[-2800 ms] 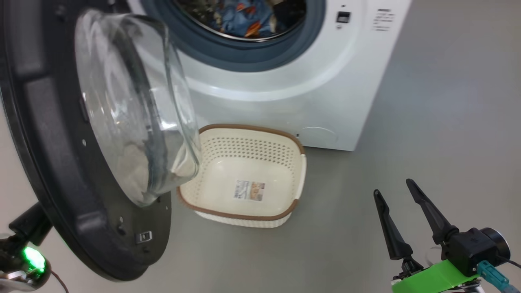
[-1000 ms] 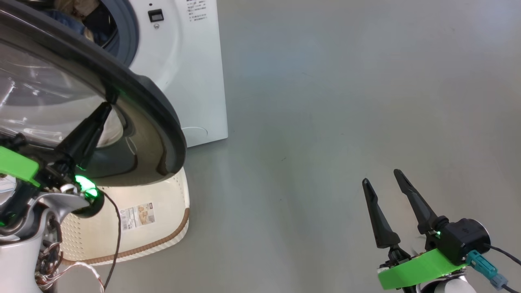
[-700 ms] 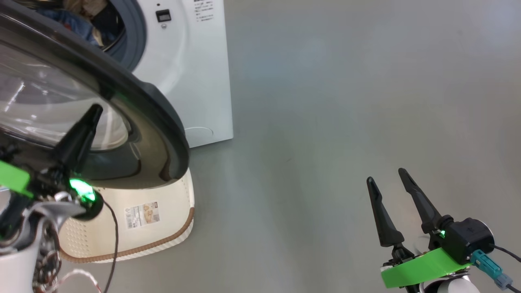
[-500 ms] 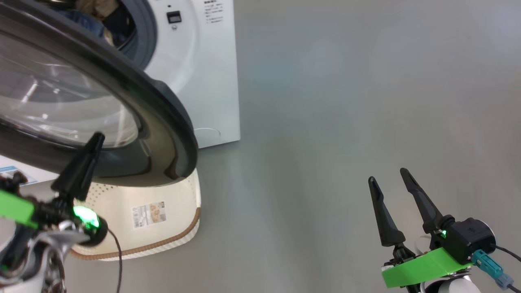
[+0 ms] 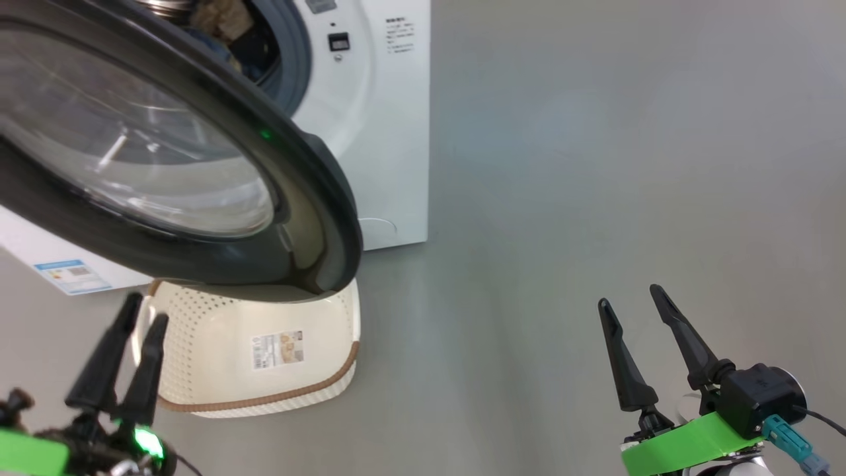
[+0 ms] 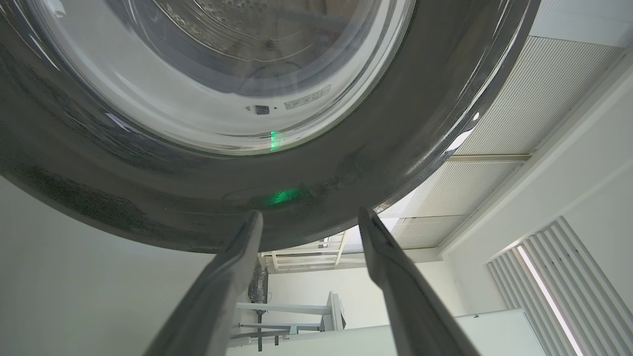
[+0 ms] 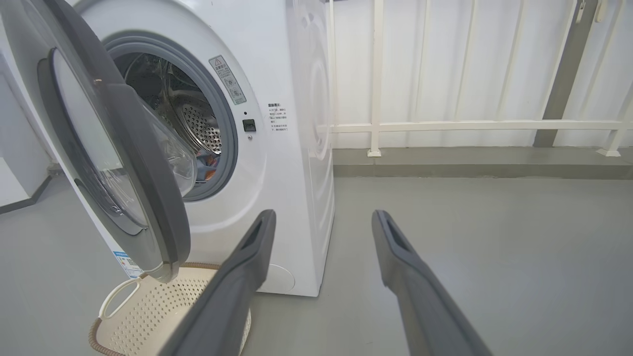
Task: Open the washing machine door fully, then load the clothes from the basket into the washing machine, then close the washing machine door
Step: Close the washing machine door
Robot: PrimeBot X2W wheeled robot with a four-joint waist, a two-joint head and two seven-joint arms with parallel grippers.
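Observation:
The washing machine [image 5: 390, 132] stands at the top with its door [image 5: 310, 198] swung partway out, black rim and glass bowl over the basket. Clothes [image 5: 221, 23] lie inside the drum and show in the right wrist view as blue and orange clothes [image 7: 206, 170]. The cream basket [image 5: 310, 387] sits on the floor under the door, holding just a paper label. My left gripper [image 5: 147, 308] is open at the lower left, just below the door's rim [image 6: 148, 207] and apart from it. My right gripper [image 5: 631, 296] is open and holds nothing, far to the right.
Grey floor [image 5: 595, 165] stretches to the right of the machine. A white railing [image 7: 376, 126] and a wall run behind it. A blue sticker [image 5: 73, 276] marks the machine's lower front. The door overhangs the basket's [image 7: 163, 306] far side.
My left gripper has dropped away from the door's glass and rim and has opened. The head view has shifted, bringing more of the machine in. The right gripper has moved sideways and turned a little, still open.

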